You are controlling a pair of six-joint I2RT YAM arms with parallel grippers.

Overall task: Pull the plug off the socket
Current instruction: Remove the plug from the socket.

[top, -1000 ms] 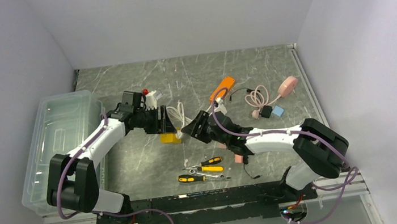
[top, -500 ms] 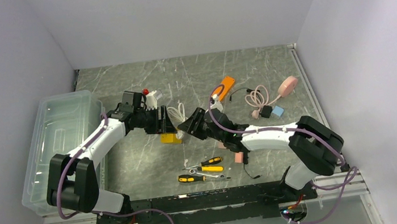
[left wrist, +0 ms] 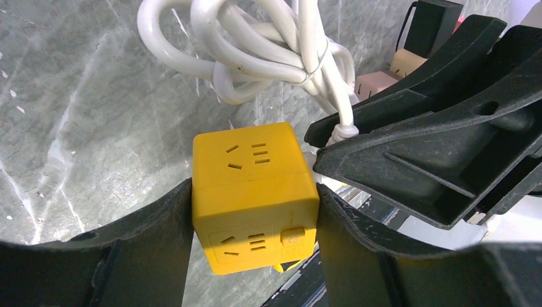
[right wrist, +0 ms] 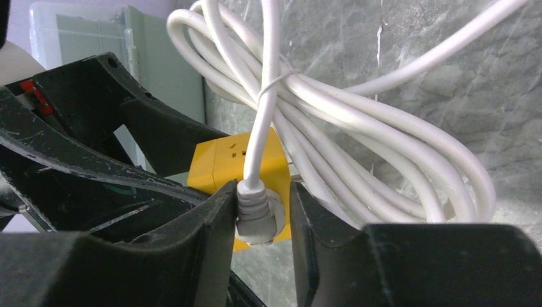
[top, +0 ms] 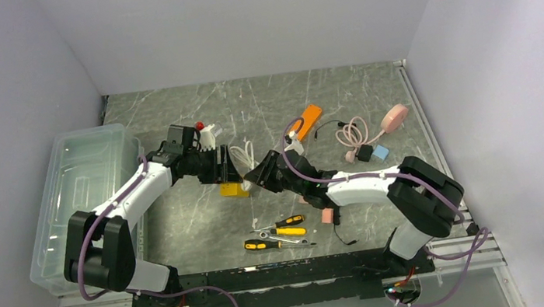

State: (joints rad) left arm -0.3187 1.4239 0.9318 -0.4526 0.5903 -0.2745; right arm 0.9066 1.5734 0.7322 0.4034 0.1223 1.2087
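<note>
The left jaws are clamped on both sides of the yellow socket cube (left wrist: 255,166) at the middle of the surface (top: 182,211). The right jaws stand narrow around the white plug (right wrist: 255,214), but I cannot tell whether they grip it firmly. The plug sits in the cube, not yet pulled. The right wrist view shows that joint best; the top view partly hides it between both grippers.

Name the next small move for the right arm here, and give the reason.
Probably close the right gripper fully on the white plug before any pull. Its fingers flank the plug, but a sliver of yellow seems to show beside one finger, so the grip looks incomplete. The left gripper is clamped on the yellow socket cube, bracing it.
</note>
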